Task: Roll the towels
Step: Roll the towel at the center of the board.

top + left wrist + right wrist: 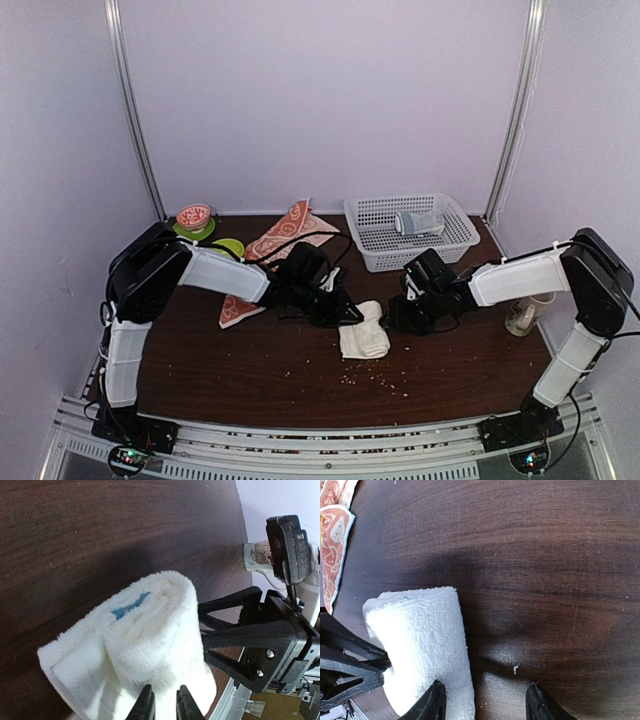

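The cream-white terry towel (363,331), rolled into a stubby cylinder, is seen lying near the middle of the dark brown wooden table (250,370), and it is flanked by both arms. A small blue mark (129,607) is shown on its upper side in the left wrist view. The left gripper (165,706) is pressed up against the roll's left side. Its two black fingertips are set only a sliver apart, and whether any cloth is nipped between them cannot be told. The right gripper (487,705) is held low at the roll's other side with its jaws spread wide. One finger (434,703) is laid against the towel's flank, and a strip of the towel and bare wood are framed between the two.

The orange-red towel with white circle patterns (283,243) is left spread flat towards the back left, partly hidden by the left arm. Behind the right arm, a white plastic lattice basket (370,240) is seen with a small pale grey-blue cloth bundle (418,222) inside. Pale crumbs (375,378) are scattered on the wood in front of the roll.
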Robot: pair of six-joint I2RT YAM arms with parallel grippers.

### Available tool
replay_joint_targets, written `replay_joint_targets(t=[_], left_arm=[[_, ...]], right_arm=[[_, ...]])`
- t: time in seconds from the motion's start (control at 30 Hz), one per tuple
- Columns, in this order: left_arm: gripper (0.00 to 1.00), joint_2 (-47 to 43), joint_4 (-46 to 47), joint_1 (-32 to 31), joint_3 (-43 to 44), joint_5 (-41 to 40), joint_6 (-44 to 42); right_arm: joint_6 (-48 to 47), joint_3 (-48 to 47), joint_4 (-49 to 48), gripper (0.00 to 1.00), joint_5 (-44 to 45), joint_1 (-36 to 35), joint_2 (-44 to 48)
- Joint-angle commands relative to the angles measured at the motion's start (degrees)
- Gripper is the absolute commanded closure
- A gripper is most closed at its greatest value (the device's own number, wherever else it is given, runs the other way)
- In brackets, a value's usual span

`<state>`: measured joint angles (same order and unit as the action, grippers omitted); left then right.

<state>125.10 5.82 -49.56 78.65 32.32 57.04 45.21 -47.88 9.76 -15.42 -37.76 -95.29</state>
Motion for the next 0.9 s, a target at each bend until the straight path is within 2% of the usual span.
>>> replay_joint_targets(t=[0.0,0.4,0.57,0.87], left_arm=[[0.83,-5.29,-3.89,0.25,-2.08,-2.64,-3.54],[0.9,-9.82,-12.19,0.49,-3.98,-9.85,-8.38],[0.95,-8.62,-17.4,0.52,-2.3,-13.47,-10.92],[0.99,-5.36,-16.96,0.43,-0.26,-12.01,-11.28]], right_arm=[[-0.91,-1.72,2.5,0.44,0.96,-0.7,-1.72],[-1.92,-3.77,4.97,0.45,2.32,-1.66,-2.89],[-2.13,-4.51,5.65,0.45,2.67,-2.18,-3.27],[-2.23,-5.83,6.46,0.45,2.72,-2.79,-3.78]])
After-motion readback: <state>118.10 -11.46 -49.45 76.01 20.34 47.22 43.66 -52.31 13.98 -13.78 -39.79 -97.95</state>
